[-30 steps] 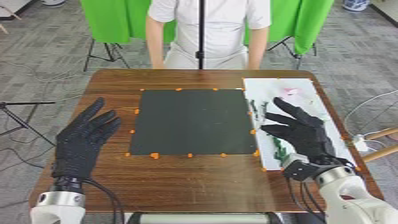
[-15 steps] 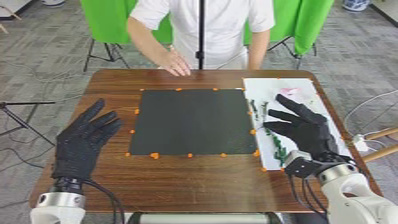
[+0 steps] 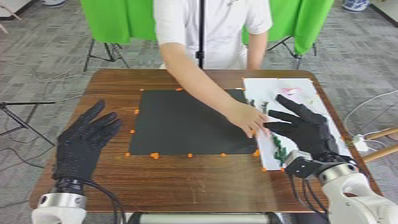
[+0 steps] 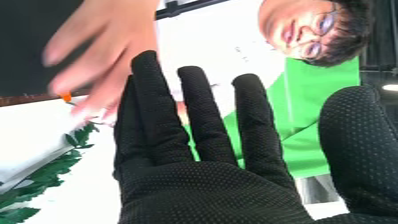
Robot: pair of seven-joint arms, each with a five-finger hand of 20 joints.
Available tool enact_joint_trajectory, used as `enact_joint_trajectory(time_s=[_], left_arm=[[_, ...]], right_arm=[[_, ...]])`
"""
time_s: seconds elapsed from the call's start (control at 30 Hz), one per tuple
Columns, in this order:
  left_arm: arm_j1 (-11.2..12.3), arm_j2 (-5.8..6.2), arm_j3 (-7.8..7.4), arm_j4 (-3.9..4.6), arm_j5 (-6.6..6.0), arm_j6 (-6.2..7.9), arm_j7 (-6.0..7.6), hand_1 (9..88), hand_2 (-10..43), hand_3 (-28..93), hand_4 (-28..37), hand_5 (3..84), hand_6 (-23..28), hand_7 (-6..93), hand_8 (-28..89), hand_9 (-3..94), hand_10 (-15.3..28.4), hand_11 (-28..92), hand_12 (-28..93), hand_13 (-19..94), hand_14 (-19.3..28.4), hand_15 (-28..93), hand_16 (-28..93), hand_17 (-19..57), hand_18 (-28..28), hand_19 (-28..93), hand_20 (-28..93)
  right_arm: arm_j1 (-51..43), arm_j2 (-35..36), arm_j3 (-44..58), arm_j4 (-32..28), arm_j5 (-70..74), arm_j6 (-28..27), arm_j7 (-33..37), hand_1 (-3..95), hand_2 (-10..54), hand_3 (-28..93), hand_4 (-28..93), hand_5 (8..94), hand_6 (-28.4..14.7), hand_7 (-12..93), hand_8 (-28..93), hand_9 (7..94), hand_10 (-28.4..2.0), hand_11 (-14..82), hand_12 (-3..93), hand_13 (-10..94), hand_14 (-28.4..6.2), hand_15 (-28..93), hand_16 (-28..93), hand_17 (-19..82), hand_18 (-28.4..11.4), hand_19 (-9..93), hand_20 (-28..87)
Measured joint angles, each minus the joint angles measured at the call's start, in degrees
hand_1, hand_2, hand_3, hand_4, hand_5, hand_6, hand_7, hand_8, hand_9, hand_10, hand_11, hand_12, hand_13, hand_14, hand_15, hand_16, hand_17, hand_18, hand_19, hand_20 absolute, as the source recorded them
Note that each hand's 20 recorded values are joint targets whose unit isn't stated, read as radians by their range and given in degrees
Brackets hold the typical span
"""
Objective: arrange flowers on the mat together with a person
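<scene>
In the head view, green cloth point(image 3: 111, 22) is seen hung across the upper left and upper right of the frame, with a black pole point(image 3: 201, 35) set upright at the upper middle. A blue-and-white pot point(image 3: 356, 4) is seen in the upper right corner. A black tripod point(image 3: 27, 104) is placed at the left edge, and loose cables are spread over the grey floor point(image 3: 49, 62). At the right edge, wooden legs point(image 3: 382, 134) are seen.
</scene>
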Motion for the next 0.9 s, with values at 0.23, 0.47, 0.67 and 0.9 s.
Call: enact_joint_trajectory(time_s=[0.23,0.47,0.67,0.9], left_arm=[[0.1,0.0,0.04,-0.02,-0.05,0.19,0.26,23.4,10.3,76,-25.4,36.7,10.1,10.4,-9,36.1,23.0,25,8,26,28.4,49,-12,-7.8,24.0,60,-3],[0.2,-0.05,0.11,-0.06,-0.18,0.19,0.26,23.5,10.3,76,-25.5,36.8,10.2,10.5,-9,36.2,23.0,25,9,26,28.4,49,-12,-7.8,23.9,60,-3],[0.2,-0.11,0.04,-0.21,-0.18,0.19,0.12,23.4,10.3,76,-25.4,36.9,10.3,10.5,-9,36.2,23.0,26,9,26,28.4,49,-12,-7.8,24.0,60,-3],[0.2,-0.12,0.23,-0.21,-0.18,0.18,0.12,23.3,10.3,76,-25.4,36.9,10.3,10.7,-9,36.2,23.0,26,8,26,28.4,49,-12,-7.8,24.0,60,-3]], right_arm=[[0.2,0.0,0.0,0.1,0.0,-0.1,0.2,12.9,13.7,82,-28,39.3,0.7,12,-13,44.6,-17.8,10.7,10.9,39,-21.8,33,13,5,-19.0,54,15],[0.2,0.0,0.0,0.1,0.0,-0.3,0.3,12.9,13.8,82,-28,39.3,0.7,12,-13,44.7,-17.8,10.8,10.9,39,-21.9,33,13,5,-19.0,54,15],[0.2,-0.2,0.2,0.1,0.0,-0.4,0.5,12.8,13.8,82,-28,39.4,0.7,12,-13,44.7,-17.8,10.7,10.9,39,-21.9,33,13,5,-19.0,54,15],[0.2,-0.2,0.3,0.1,0.0,-0.5,0.6,12.8,13.8,82,-28,39.4,0.7,12,-13,44.7,-17.8,10.7,10.9,39,-21.9,33,13,5,-19.0,54,15]])
